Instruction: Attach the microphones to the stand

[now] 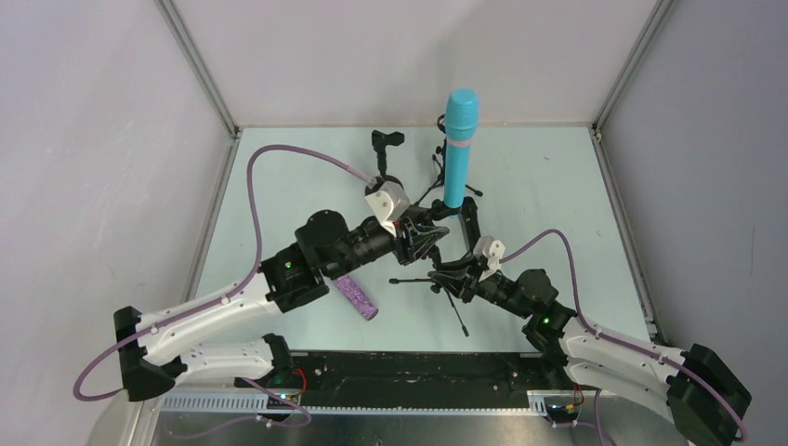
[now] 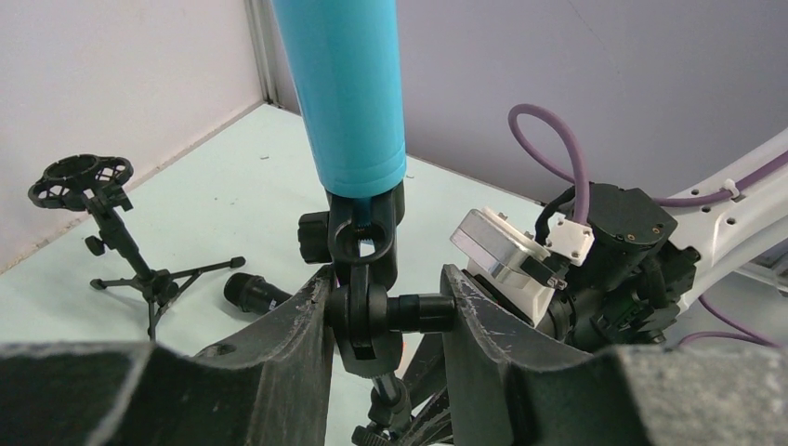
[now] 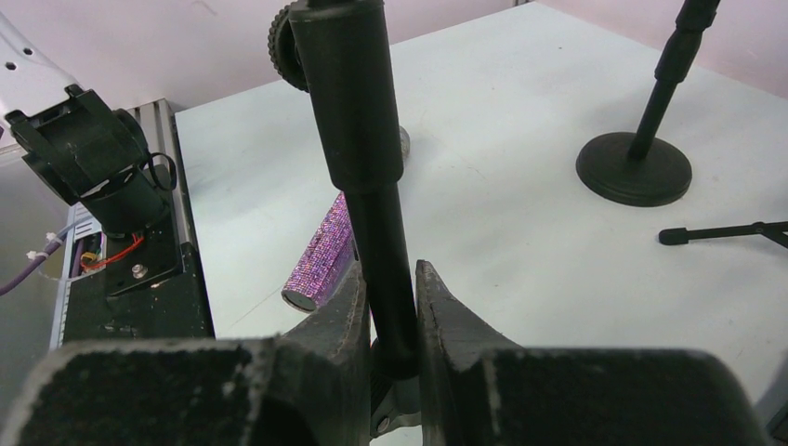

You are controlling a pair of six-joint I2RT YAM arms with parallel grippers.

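The turquoise microphone [image 1: 460,149] stands upright in the clip of a black tripod stand [image 1: 453,302] at mid-table. In the left wrist view the turquoise microphone [image 2: 353,93] sits just above my left gripper [image 2: 386,302]. My left gripper [image 1: 420,240] is shut on the stand's swivel joint [image 2: 367,311]. My right gripper [image 1: 453,274] is shut on the stand's pole [image 3: 367,167], with the right gripper's fingertips [image 3: 390,297] low on it. The purple glitter microphone [image 1: 358,295] lies on the table, partly under my left arm; its end shows in the right wrist view [image 3: 321,255]. A black microphone's end [image 2: 253,293] lies on the table.
A small tripod stand with a ring mount [image 2: 93,181] stands to the left in the left wrist view. A round-base stand [image 3: 635,167] shows in the right wrist view. Another black stand [image 1: 386,139] is at the back. Walls close the table on three sides.
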